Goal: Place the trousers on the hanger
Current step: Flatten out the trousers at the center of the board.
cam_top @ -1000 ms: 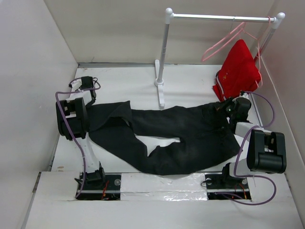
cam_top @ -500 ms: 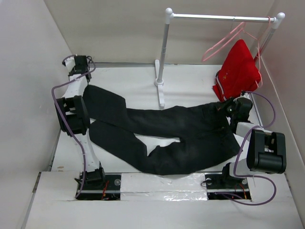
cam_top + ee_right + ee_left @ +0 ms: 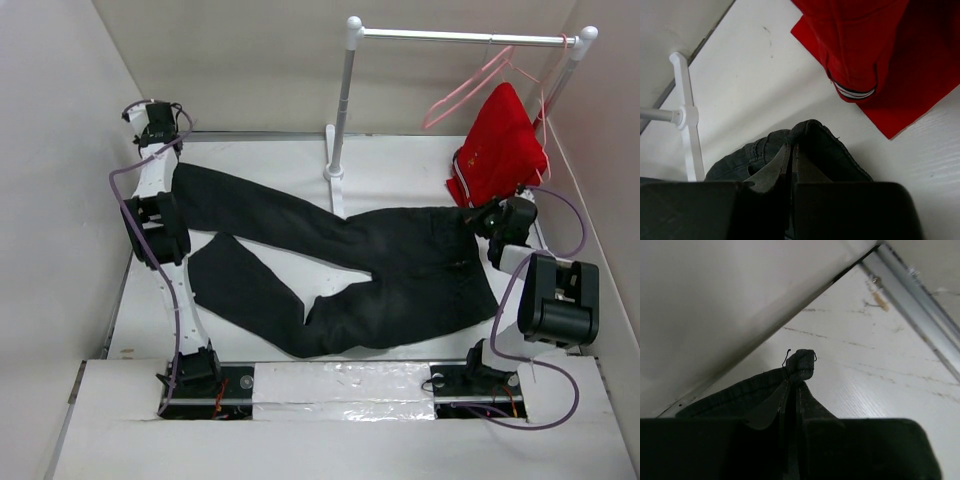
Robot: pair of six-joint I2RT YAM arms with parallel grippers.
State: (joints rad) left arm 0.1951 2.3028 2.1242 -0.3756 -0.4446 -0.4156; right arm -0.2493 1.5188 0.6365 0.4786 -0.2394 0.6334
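The fingers [image 3: 765,409] of my left gripper [image 3: 790,387] are matt black plastic. The trousers [image 3: 801,362] between them are matt black woven cloth with frayed threads at the tip. Ahead, the table [image 3: 865,370] is white, matt, grained and scuffed, edged by a brushed metal strip [image 3: 920,305]. Ahead of my right gripper [image 3: 791,150], the red garment [image 3: 865,40] is smooth cloth. The rack [image 3: 687,120] to its left looks like glossy white plastic.

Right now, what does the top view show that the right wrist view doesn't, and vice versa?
Only top: the trousers at full length with both legs spread, the left tool gripping one leg end at the far left corner, and the pink hanger on the rail. Only right wrist: a close look at the right tool pinched on a waist fold. Both: trousers, red garment, rack's foot.
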